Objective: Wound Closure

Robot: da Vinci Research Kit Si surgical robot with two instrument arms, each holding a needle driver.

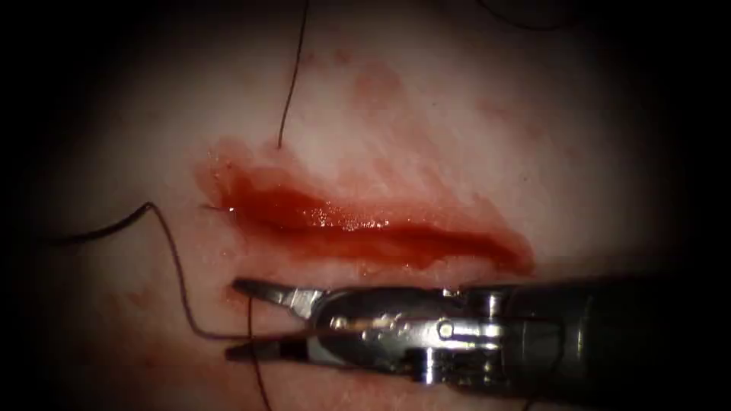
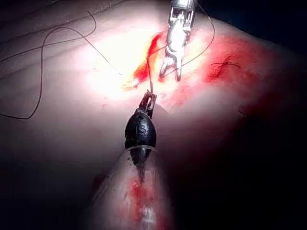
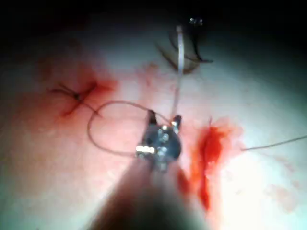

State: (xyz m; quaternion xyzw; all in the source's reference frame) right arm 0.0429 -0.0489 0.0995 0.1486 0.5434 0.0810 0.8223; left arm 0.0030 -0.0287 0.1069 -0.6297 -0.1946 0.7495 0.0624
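Now | right tool (image 1: 237, 320) jaws apart, thread (image 1: 179, 274) between | left tool (image 2: 148, 102) clamped on thread

Tissue (image 1: 426, 122): carries red fluid (image 1: 335, 221) pooled along the cut (image 1: 426, 240); thread (image 1: 179, 274) lies across its left side.

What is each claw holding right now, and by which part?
The left claw is shut on the thread, on a strand leading toward the cut. The right claw is open, holding nothing; thread crosses between its jaws.
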